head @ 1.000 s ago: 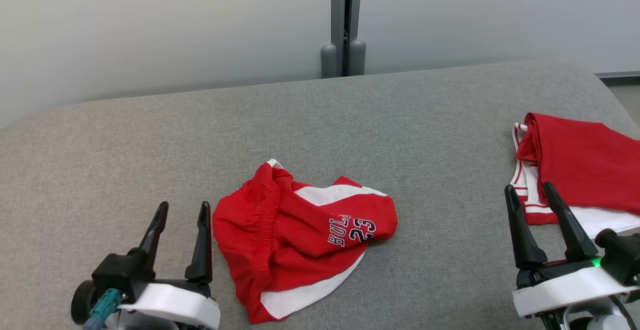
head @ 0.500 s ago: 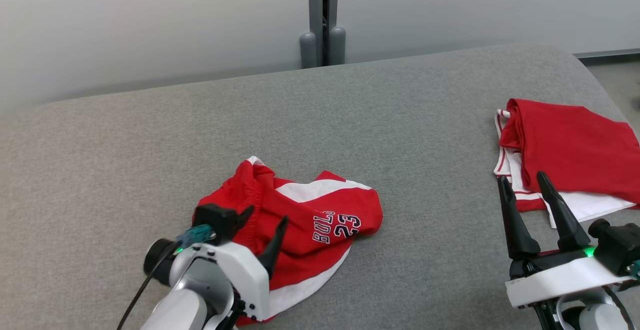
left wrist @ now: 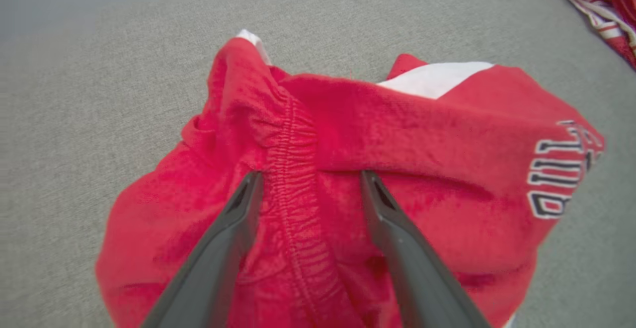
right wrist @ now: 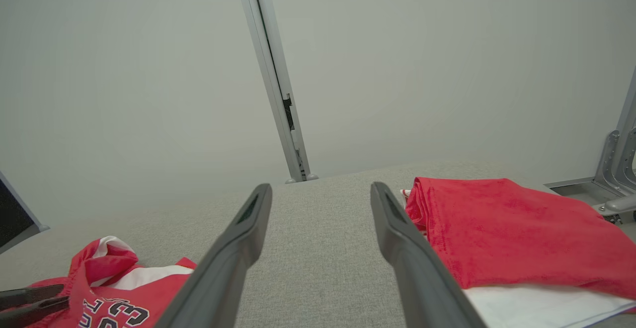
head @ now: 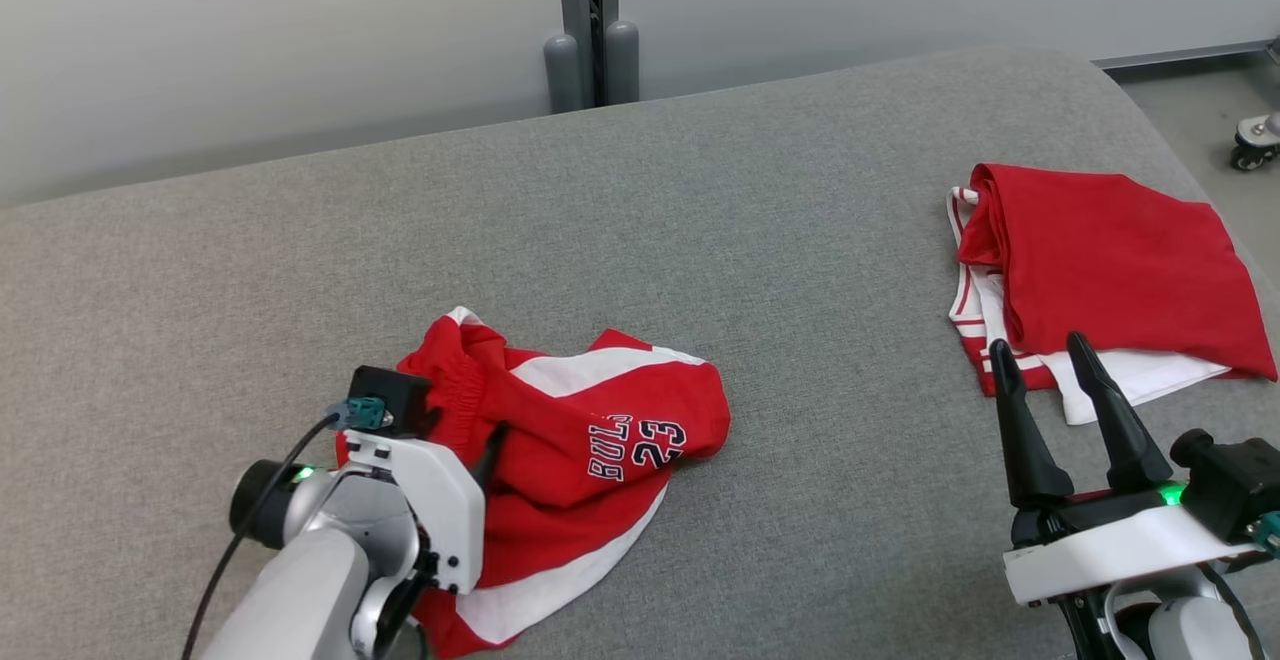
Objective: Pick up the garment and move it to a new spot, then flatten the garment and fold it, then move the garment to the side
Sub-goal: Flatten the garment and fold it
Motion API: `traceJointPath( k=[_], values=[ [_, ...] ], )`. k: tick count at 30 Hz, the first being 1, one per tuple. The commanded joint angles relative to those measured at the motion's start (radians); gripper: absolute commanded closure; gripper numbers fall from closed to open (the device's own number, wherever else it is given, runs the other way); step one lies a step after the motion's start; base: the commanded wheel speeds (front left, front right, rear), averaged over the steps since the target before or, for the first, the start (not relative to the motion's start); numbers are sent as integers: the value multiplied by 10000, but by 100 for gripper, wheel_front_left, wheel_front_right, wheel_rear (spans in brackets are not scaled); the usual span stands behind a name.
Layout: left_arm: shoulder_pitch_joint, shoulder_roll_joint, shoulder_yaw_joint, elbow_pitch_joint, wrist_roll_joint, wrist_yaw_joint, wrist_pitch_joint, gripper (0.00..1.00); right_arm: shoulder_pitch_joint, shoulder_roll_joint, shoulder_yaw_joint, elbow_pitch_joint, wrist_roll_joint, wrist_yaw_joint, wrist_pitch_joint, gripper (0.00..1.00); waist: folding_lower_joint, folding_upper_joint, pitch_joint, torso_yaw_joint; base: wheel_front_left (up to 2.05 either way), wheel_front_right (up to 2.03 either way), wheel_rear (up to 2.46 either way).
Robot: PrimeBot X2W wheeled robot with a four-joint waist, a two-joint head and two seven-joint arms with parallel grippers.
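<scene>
The garment (head: pixel 600 410) is a pair of red and white shorts printed with "23", lying crumpled on the grey padded table (head: pixel 750 220). My left gripper (head: pixel 460 425) is tipped down onto its left part. In the left wrist view the garment (left wrist: pixel 422 134) lies under my left gripper (left wrist: pixel 312 174), which is open, its fingers on either side of the gathered elastic waistband. My right gripper (head: pixel 1036 342) stands open and empty at the lower right, apart from the shorts. The right wrist view shows my right gripper (right wrist: pixel 320 186) above bare table, with the garment (right wrist: pixel 109 288) at its lower left.
A folded red and white cloth (head: pixel 1110 260) lies at the table's right edge, just beyond my right fingertips; the same cloth (right wrist: pixel 497 228) shows in the right wrist view. A grey post (head: pixel 590 20) stands behind the table. A caster wheel (head: pixel 1255 145) is on the floor at right.
The head camera has shifted, sliding the whole picture left. My left arm swung from beside the garment's left edge to over it, fingers lowered astride the waistband. The right gripper stayed put.
</scene>
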Motion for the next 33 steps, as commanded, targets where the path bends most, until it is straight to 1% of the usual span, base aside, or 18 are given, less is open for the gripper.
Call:
traceJointPath(
  k=[1, 5, 10, 15, 16, 17, 18, 19, 24, 29, 33],
  values=[
    [-211, 167, 19, 177, 114, 55, 43, 0, -73, -17, -19, 29, 12, 2, -85, 0, 0, 0, 25, -22, 0, 0, 0],
    [-454, 358, -55, 602, 483, 381, -117, 0, -122, -5, -23, 71, 1, 2, -106, 0, 0, 0, 43, -36, 0, 0, 0],
    [-548, 439, -148, 867, 615, 440, -206, 0, -114, -38, -29, 123, -13, 2, -95, 0, 0, 0, -11, 5, 0, 0, 0],
    [-659, 557, -292, 1147, 913, 719, -296, 0, -149, -42, 22, 129, -37, 2, -32, 0, 0, 0, -92, 38, 0, 0, 0],
    [-678, 553, -283, 1190, 885, 770, -301, 51, -137, -52, 28, 108, -44, 2, -36, 0, 0, 0, -103, 60, 0, 0, 0],
    [-682, 567, -275, 1194, 860, 787, -294, 68, -123, -57, 21, 104, -50, 2, -30, 0, 0, 0, -111, 74, 0, 0, 0],
    [-687, 575, -239, 1184, 815, 805, -311, 98, -106, -61, 9, 101, -54, 2, -23, 0, 0, 0, -117, 90, 0, 0, 0],
    [-680, 591, -215, 1163, 788, 788, -318, 100, -86, -62, 2, 97, -59, 2, -21, 0, 0, 0, -122, 105, 0, 0, 0],
    [-446, 705, 46, 828, 464, 814, -370, 100, 51, -94, -53, 89, -43, 2, -3, 0, 0, 0, -194, 229, 0, 0, 0],
    [-97, 1162, 547, 388, -32, 798, -216, 100, 107, -135, -76, -4, -60, 2, 76, 0, 0, 0, -187, 415, 0, 0, 0],
    [182, 1495, 924, 332, -401, 808, -121, 100, 97, -171, -63, -80, -70, 2, 158, 0, 0, 0, -123, 535, 0, 0, 0]
  ],
)
